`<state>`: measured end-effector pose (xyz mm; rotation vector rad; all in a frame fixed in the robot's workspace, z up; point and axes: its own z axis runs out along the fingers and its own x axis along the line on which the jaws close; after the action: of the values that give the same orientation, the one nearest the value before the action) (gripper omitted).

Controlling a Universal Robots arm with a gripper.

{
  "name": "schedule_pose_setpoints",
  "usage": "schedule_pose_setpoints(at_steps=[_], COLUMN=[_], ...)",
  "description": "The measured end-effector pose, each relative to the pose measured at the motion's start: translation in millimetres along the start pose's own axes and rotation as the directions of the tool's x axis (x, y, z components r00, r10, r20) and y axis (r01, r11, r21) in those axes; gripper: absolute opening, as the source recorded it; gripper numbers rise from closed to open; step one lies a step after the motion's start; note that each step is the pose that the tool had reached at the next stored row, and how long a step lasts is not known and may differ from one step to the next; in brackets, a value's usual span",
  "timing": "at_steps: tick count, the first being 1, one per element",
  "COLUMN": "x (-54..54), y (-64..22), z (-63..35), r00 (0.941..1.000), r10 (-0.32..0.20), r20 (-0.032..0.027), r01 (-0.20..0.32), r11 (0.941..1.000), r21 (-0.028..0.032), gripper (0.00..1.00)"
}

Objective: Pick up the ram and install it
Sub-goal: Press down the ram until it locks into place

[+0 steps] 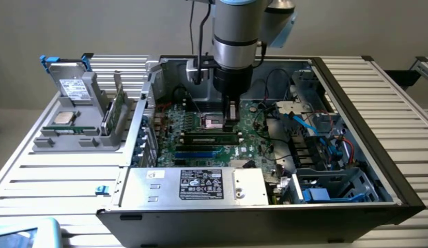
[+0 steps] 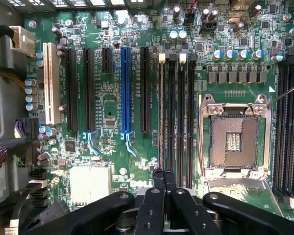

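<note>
Inside the open computer case, the ram (image 1: 210, 137) stands on edge in a memory slot of the motherboard (image 1: 200, 116), beside the processor socket (image 1: 215, 122). In the wrist view the ram (image 2: 161, 112) appears edge-on as a thin strip in the outermost of the dark slots. My gripper (image 1: 232, 124) hangs straight down over one end of the ram. Its fingers (image 2: 159, 177) are pressed together with nothing between them, and the gripper (image 2: 162, 172) sits just over that end of the stick. Whether the tips touch the ram cannot be told.
A grey stand (image 1: 76, 135) at the exterior view's left holds a taller green card (image 1: 115, 111), a processor (image 1: 64, 118) and a drive (image 1: 75, 88). The power supply (image 1: 197, 186) fills the case's near side. Cables and drive bays (image 1: 324, 150) crowd the exterior view's right. Further memory slots (image 2: 289, 132) flank the socket (image 2: 233, 140).
</note>
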<state>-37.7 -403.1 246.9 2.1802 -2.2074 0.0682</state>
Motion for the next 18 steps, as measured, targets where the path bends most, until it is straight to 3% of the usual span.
schedule_pose_setpoints(at_steps=[18], x=[-0.2], y=[-4.7], z=[12.8], r00=[1.0000], r10=[0.005], r20=[0.0051], r01=[-0.005], r11=[1.0000], r21=[-0.0003], gripper=[0.11])
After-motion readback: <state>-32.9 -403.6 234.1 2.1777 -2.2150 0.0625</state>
